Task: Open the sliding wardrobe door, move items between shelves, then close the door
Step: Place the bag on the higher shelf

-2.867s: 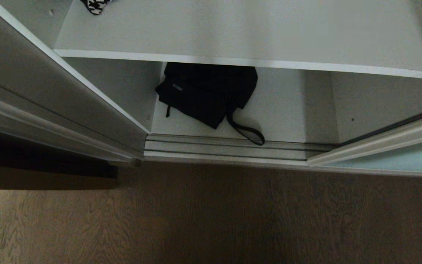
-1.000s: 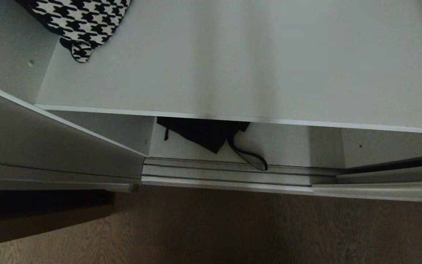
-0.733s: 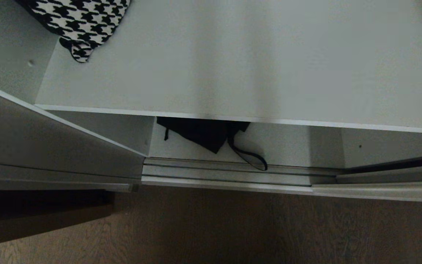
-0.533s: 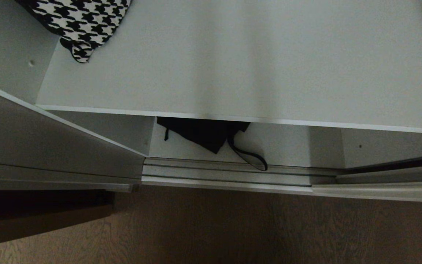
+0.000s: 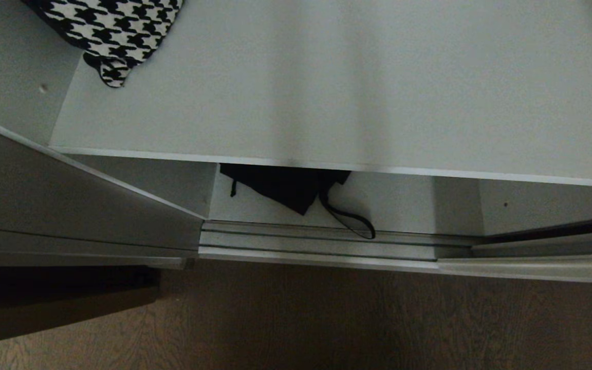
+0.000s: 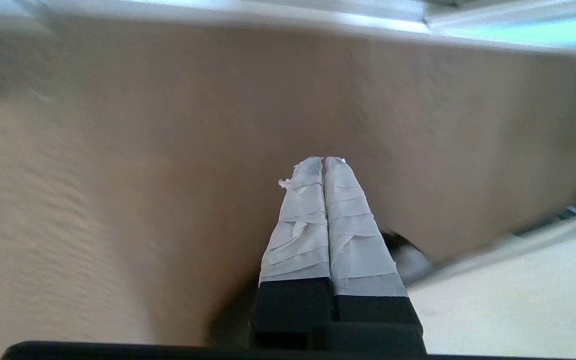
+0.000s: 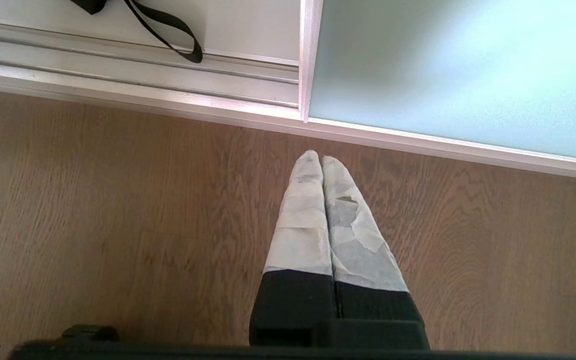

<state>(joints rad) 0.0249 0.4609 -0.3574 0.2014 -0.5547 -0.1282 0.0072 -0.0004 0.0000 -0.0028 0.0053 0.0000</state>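
Note:
The black bag (image 5: 285, 187) lies on the lower shelf (image 5: 404, 205), mostly hidden under the upper shelf (image 5: 327, 103). Its strap (image 5: 350, 223) reaches the door track (image 5: 316, 241). The sliding wardrobe door (image 7: 458, 65) stands slid to the right, leaving the opening bare; its frame (image 5: 532, 267) shows in the head view. Neither gripper is in the head view. My left gripper (image 6: 324, 161) is shut and empty above the wooden floor, short of the track. My right gripper (image 7: 316, 156) is shut and empty over the floor, just before the door's left edge, with the strap (image 7: 168, 30) further off.
A black-and-white houndstooth cloth (image 5: 116, 31) lies at the back left of the upper shelf. A grey side panel (image 5: 70, 205) bounds the opening on the left. Wooden floor (image 5: 327, 318) lies in front of the wardrobe.
Since the earliest frame the whole head view has shifted: the upper shelf now fills more of it and covers most of the bag. Over the last second nothing in it has moved.

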